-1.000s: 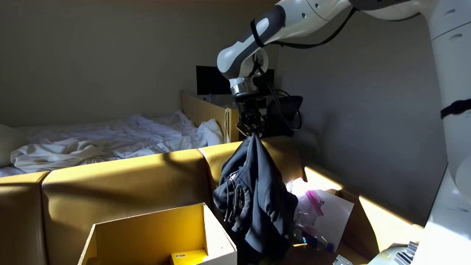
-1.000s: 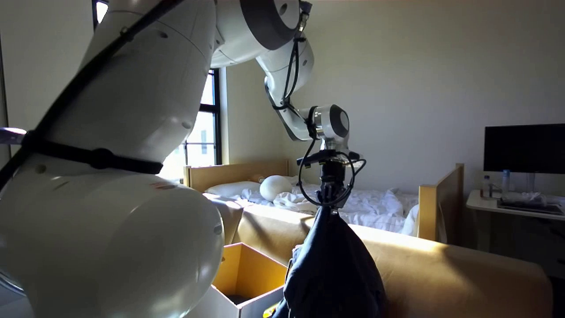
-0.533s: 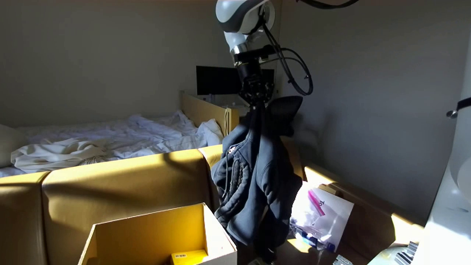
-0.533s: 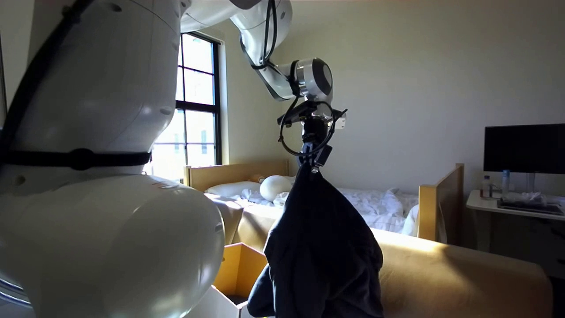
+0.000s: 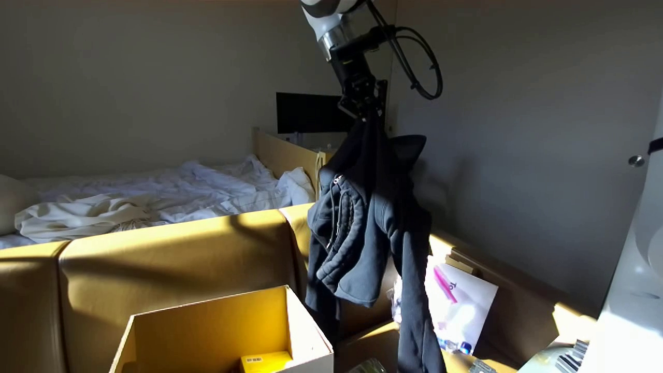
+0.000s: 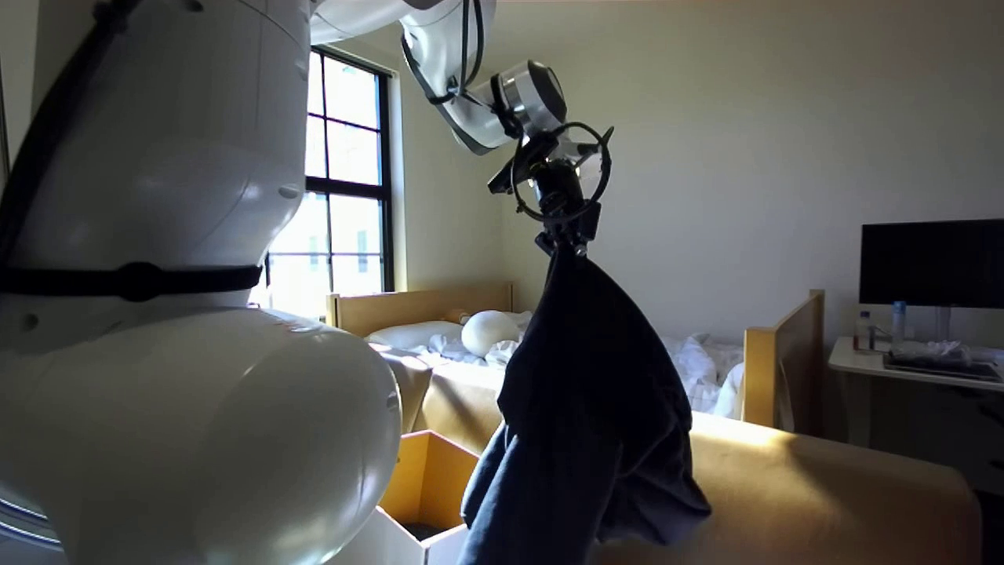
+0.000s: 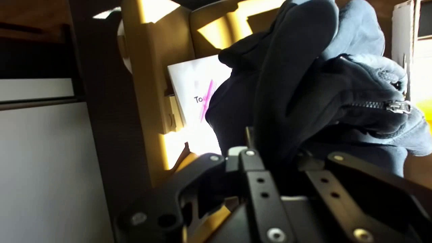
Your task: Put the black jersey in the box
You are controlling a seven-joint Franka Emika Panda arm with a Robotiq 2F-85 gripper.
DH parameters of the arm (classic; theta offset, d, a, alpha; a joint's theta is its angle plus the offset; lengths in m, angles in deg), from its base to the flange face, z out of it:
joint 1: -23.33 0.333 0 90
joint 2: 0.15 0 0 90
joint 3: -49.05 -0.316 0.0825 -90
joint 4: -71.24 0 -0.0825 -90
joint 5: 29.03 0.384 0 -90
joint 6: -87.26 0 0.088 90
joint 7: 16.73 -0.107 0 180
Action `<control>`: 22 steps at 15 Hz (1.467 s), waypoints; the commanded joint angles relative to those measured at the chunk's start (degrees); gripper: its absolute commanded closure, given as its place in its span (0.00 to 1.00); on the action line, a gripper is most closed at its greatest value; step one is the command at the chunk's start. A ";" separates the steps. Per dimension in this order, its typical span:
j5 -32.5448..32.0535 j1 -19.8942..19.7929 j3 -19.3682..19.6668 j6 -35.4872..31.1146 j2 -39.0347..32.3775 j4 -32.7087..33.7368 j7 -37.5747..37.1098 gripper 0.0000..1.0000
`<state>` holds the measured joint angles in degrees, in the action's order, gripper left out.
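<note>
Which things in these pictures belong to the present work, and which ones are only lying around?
Belonging to the work:
black jersey, held in the pincer
cardboard box, where it should go

Only lying around:
yellow carton inside the cardboard box
white sheet with a pink strip
rumpled bedding
bottles near the monitor

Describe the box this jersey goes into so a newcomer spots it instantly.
In an exterior view, find the tan sofa back. In front, picture-left of the hanging black jersey, stands the box. Unlike the limp jersey, it's straight-walled, open-topped, with a yellow carton inside.
</note>
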<state>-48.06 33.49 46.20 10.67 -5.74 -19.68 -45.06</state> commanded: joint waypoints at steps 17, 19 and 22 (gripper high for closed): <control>-28.05 19.39 -14.96 -11.91 -10.68 36.50 -12.94 0.96; -23.74 17.75 -15.14 -15.39 -12.68 34.29 -16.32 0.96; -19.20 16.97 -15.05 -13.10 -16.23 30.43 -16.56 0.96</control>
<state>-69.71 51.68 31.21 -1.92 -20.82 14.68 -59.59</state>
